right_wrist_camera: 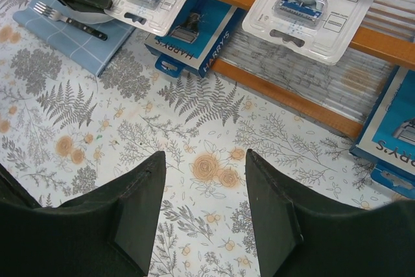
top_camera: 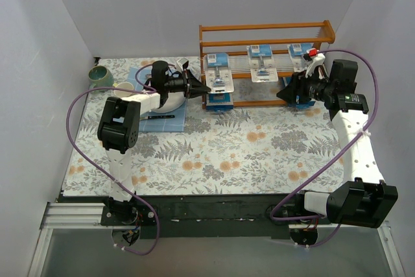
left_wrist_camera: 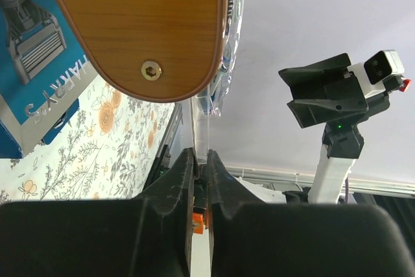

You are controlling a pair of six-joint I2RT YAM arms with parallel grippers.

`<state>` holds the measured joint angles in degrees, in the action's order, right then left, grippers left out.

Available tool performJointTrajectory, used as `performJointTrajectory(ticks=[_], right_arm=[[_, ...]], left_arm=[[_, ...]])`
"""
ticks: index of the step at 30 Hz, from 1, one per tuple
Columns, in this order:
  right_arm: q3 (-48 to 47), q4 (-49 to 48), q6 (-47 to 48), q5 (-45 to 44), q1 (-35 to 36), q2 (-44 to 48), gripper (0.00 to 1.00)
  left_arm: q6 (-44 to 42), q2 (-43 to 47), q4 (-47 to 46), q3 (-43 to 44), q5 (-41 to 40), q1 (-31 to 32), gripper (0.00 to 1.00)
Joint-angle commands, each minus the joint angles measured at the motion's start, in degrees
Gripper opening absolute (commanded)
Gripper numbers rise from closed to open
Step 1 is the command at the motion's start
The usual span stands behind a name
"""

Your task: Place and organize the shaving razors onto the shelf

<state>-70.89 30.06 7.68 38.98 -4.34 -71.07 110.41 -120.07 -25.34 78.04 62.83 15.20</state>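
Note:
The orange-brown shelf (top_camera: 266, 30) stands at the back of the table, with several shaving razor packs on its tiers. My left gripper (top_camera: 206, 87) is at the shelf's left end, shut on the thin clear edge of a razor pack (top_camera: 220, 81) (left_wrist_camera: 201, 135). The shelf's wooden side frame (left_wrist_camera: 142, 24) fills the top of the left wrist view, beside a blue razor pack (left_wrist_camera: 32, 63). My right gripper (top_camera: 282, 94) (right_wrist_camera: 205, 209) hovers open over the flowered cloth in front of the shelf, holding nothing. Clear razor packs (right_wrist_camera: 314, 1) and blue ones (right_wrist_camera: 193, 34) lie beyond it.
A dark-handled fork (right_wrist_camera: 68, 21) lies on a blue napkin (top_camera: 159, 121) left of the shelf. A green mug (top_camera: 100, 77) stands at the back left, and a white bowl (top_camera: 170, 98) sits under my left arm. White walls close in both sides.

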Motion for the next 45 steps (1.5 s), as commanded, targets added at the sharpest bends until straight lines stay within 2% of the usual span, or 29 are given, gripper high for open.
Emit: performJointTrajectory(ticks=[1,13,30,33,34,37,41,45], right_arm=[[0.3,-1.8,-0.2,0.5,-0.6,1.6,0.60],[0.8,-2.3,-0.2,0.4,-1.0,1.5,0.60],[0.7,-2.2,0.1,0.0,-1.3,0.7,0.60],[0.4,-2.1,0.1,-0.2,-1.4,0.6,0.60],[0.4,-2.1,0.2,-0.3,-1.4,0.5,0.60],[0.2,-1.8,0.6,-0.4,-1.4,0.5,0.60],[0.0,-1.8,0.8,-0.3,-1.4,0.3,0.60],[-0.4,-1.5,1.0,-0.3,-1.5,0.3,0.60]], left_arm=[[0.2,4.2,-0.5,1.1,-0.2,0.4,0.00],[-0.7,0.3,2.8,7.8,-1.2,-0.2,0.00],[-2.4,-2.8,8.6,9.9,-4.6,-2.0,0.00],[-2.0,-2.8,8.3,9.9,-4.9,-2.3,0.11],[-1.8,-2.8,7.9,9.6,-4.7,-2.4,0.18],[-0.8,-2.4,5.8,9.4,-3.5,-2.4,0.31],[-1.1,-0.4,2.0,7.6,-1.7,-2.4,0.38],[-3.6,3.3,3.9,3.1,-0.8,-2.7,0.41]])
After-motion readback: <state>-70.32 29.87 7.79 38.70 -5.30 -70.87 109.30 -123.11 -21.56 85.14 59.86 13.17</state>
